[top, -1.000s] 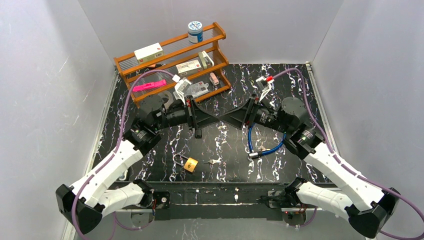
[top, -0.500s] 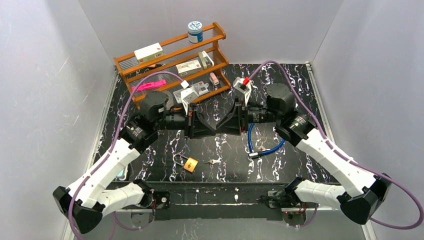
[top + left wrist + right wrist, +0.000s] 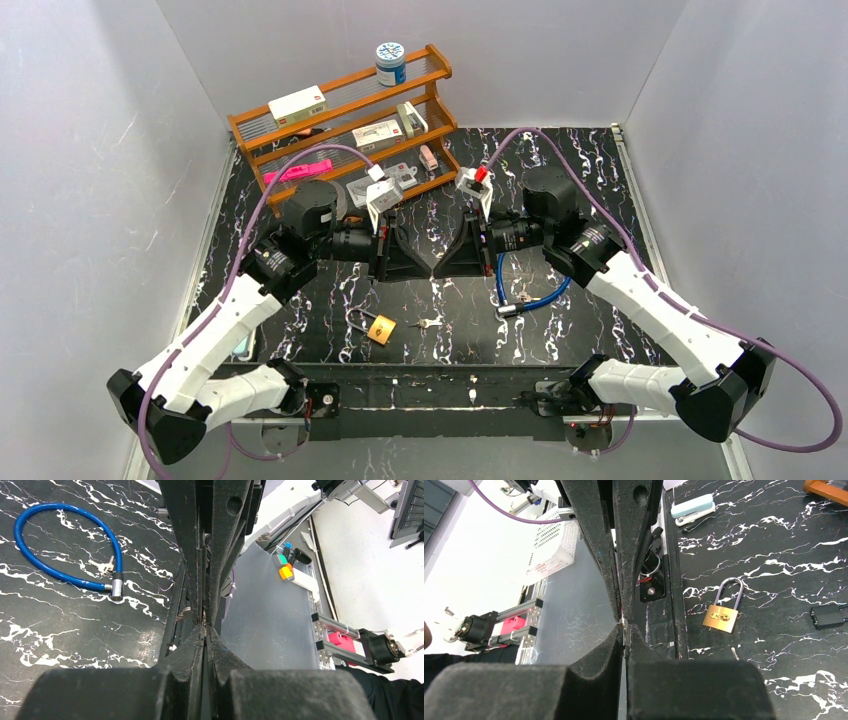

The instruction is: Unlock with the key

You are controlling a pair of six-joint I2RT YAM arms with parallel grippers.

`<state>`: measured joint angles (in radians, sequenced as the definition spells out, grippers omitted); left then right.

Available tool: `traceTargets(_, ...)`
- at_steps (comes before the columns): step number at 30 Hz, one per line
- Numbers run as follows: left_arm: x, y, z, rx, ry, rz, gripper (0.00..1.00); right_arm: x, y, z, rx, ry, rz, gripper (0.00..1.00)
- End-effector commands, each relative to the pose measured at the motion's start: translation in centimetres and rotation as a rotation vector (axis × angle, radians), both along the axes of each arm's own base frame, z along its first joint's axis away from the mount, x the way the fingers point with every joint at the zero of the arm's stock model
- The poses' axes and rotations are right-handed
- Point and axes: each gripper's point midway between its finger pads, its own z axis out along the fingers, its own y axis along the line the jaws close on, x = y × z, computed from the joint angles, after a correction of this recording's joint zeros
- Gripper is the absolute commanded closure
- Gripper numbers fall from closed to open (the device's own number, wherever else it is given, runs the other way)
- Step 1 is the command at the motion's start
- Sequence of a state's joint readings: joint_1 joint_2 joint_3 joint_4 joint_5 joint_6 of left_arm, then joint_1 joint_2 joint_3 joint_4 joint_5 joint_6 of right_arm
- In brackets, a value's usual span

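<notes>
Top external: both arms reach in over the mid table, and the left gripper (image 3: 424, 268) and right gripper (image 3: 441, 268) are tip to tip, nearly touching. Both are pinched closed w/ nothing in them. In the left wrist view its own fingers (image 3: 195, 645) are pressed flat together. The right wrist view shows the same on the right gripper (image 3: 624, 628).

Task items are all down on the table:
- The brass padlock (image 3: 380, 328) lies flat near the near edge, left of centre, w/ its shackle towards the left edge.
- A small key (image 3: 430, 323) lies just beside it on the right, not touching.
- A blue cable lock (image 3: 527, 290) lies right of centre, near the right arm. It has its own small keys (image 3: 104, 567) lying inside the loop.
- Can't tell which lock is meant. Prob. the padlock, since a loose key lies next to it.

Step in hand, my read: nothing grasped yet, so this is pre-pick.
- Open the jaws before dropping.
- The left arm is closer to the padlock, so it should pin or lift the body.
- The right arm takes the key by its head, coming in low since the key lies flat on the marble top.
- Risks: the key may skid, and the padlock may spin if it's only nudged.
- Keyway not visible from here. Check its orientation before inserting.

Pose: forearms stretch in from the near corners, w/ wrists level and fingers horizontal. Both are above the table, farther from the near edge than the padlock. The wooden rack (image 3: 300, 135) at the far-left corner is well apart from the action.
</notes>
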<state>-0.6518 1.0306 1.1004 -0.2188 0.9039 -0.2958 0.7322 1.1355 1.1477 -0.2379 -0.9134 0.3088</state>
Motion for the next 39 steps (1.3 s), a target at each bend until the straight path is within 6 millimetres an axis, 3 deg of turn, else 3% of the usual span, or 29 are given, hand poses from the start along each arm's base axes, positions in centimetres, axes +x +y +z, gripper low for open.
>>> traceTargets(1,-0.7,-0.1,1.3,-0.023,-0.034,-0.054,1.00,-0.2,-0.1,1.5,0.032,-0.042,0.033,0.93)
traceTargets(3,-0.6,-0.1,1.3,-0.022,-0.036,-0.052,1.00,-0.1,0.0,1.5,0.032,-0.045,0.031,0.99)
traceTargets(9,-0.4,-0.1,1.3,-0.020,-0.044,-0.039,1.00,0.1,0.1,1.4,0.031,-0.049,0.021,0.99)
traceTargets(13,-0.3,0.0,1.2,-0.017,-0.045,-0.030,1.00,0.5,0.1,1.3,0.023,-0.050,-0.001,0.65)
traceTargets(15,-0.3,0.0,1.1,-0.015,-0.046,-0.026,1.00,0.5,0.1,1.3,0.025,-0.052,-0.003,0.62)
traceTargets(17,-0.2,0.0,1.0,-0.010,-0.045,-0.021,1.00,0.5,0.1,1.3,0.024,-0.052,-0.004,0.66)
traceTargets(21,-0.1,0.0,0.8,-0.004,-0.043,-0.019,1.00,0.4,0.1,1.1,0.014,-0.047,0.006,0.88)
traceTargets(24,-0.1,0.1,0.7,-0.001,-0.046,-0.016,1.00,0.4,0.1,0.9,0.010,-0.045,0.007,0.99)
traceTargets(30,0.1,0.0,0.7,0.004,-0.038,0.000,0.99,0.8,-0.1,1.1,0.020,-0.070,-0.031,0.99)
traceTargets(33,1.0,0.0,0.8,0.012,-0.031,0.051,0.68,1.3,-0.3,1.0,0.036,-0.084,-0.089,0.99)
traceTargets(34,1.7,0.0,1.0,0.017,-0.037,0.097,0.50,1.5,-0.4,0.9,0.045,-0.091,-0.116,0.99)
traceTargets(35,2.4,0.1,1.2,0.017,-0.040,0.139,0.40,1.6,-0.5,1.1,0.061,-0.101,-0.140,0.99)
traceTargets(37,3.9,0.5,1.8,0.009,-0.043,0.250,0.23,1.9,-0.9,1.2,0.094,-0.114,-0.193,0.99)
traceTargets(39,5.3,0.8,2.8,-0.029,-0.036,0.354,0.16,2.0,-1.3,1.4,0.123,-0.119,-0.239,0.99)
